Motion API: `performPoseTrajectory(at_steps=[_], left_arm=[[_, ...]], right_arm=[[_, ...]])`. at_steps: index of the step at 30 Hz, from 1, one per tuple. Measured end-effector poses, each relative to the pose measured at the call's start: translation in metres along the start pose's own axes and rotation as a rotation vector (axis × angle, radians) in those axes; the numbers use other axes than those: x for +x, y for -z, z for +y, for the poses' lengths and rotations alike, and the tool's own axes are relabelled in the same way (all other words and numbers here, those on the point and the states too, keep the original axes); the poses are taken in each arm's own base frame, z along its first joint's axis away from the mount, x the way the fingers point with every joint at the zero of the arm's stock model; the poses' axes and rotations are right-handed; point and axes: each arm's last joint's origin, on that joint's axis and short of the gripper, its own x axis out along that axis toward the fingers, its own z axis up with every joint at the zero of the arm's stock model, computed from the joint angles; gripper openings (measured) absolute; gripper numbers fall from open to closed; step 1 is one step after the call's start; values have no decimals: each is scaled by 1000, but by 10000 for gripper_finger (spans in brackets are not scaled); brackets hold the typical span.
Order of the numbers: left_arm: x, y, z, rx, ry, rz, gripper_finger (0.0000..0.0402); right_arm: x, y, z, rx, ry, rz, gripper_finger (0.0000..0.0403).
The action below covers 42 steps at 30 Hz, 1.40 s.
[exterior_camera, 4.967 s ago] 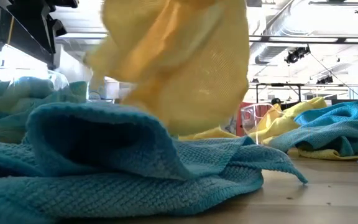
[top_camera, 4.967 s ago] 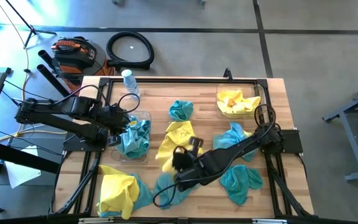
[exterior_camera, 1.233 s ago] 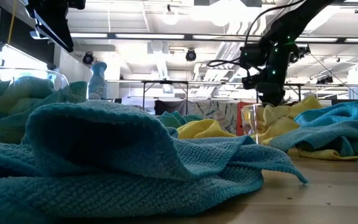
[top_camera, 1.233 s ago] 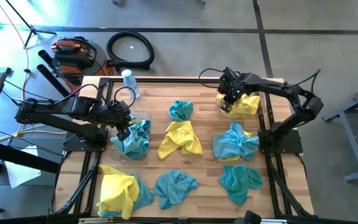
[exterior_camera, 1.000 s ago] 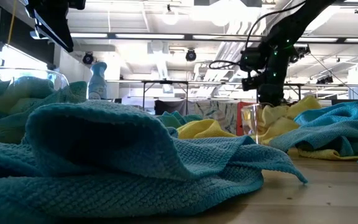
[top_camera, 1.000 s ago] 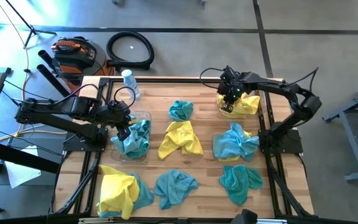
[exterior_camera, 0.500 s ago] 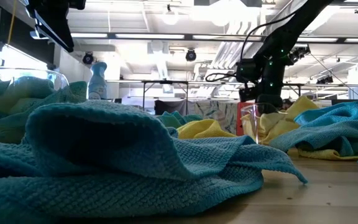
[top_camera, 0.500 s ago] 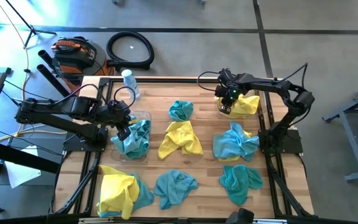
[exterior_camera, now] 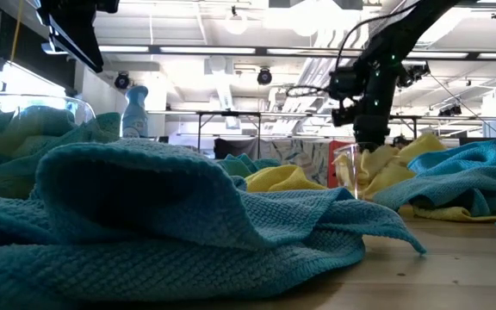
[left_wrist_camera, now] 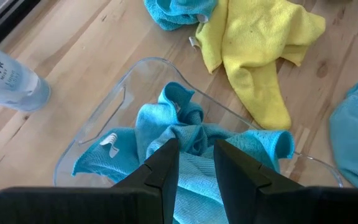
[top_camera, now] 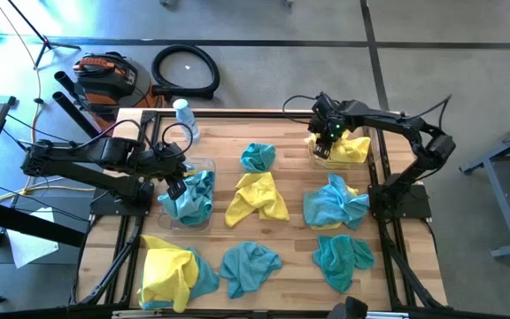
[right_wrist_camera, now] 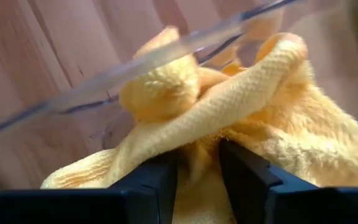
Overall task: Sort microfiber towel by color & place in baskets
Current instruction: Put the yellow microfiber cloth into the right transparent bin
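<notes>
Both clear baskets sit on the wooden table. The left basket (top_camera: pixel 204 165) holds teal towels (left_wrist_camera: pixel 185 130), and my left gripper (left_wrist_camera: pixel 196 152) hovers open just above them without touching. The right basket (top_camera: pixel 312 149) near the far right corner holds yellow towels (top_camera: pixel 348 146). My right gripper (top_camera: pixel 324 140) points down into it, part open around a yellow towel (right_wrist_camera: pixel 229 99). Several loose towels lie spread on the table: a yellow one (top_camera: pixel 257 197), and teal ones (top_camera: pixel 258 157), (top_camera: pixel 248 268), (top_camera: pixel 343 257). My right gripper has a raised fold of the yellow towel (right_wrist_camera: pixel 199 146) between its two parted fingers, coming from above and pointing down. One layer or several, I cannot tell. The rest of the towel lies bunched in the right basket, peaking under the fingers (exterior_camera: pixel 371 151).
A clear spray bottle (top_camera: pixel 184 117) stands at the far left by the left basket. A teal-and-yellow heap (top_camera: pixel 335 202) lies in front of the right basket, and a yellow-and-teal pile (top_camera: pixel 171 273) sits at the near left corner. Bare wood shows between the piles.
My right gripper moved across from the middle of the table to the right basket and came down into it. The left arm kept still.
</notes>
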Motion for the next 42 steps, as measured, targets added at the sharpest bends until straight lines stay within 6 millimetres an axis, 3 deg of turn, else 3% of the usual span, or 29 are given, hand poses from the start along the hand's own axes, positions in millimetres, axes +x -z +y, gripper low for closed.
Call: performPoseTrajectory(at_steps=[13,20,23,28,42], left_arm=[[0,0,1,5,-21,-10,90],[1,0,0,-95,-25,-5,90],[3,0,-2,-234,-12,18,90],[7,3,-13,-412,30,90,87],[-6,44,-67,-586,140,277,16]], right_arm=[[-73,6,10,197,78,-29,112],[-106,20,23,368,93,-109,45],[-113,26,32,406,82,-113,8],[-120,28,47,430,106,-146,14],[-120,25,115,402,49,-163,1]])
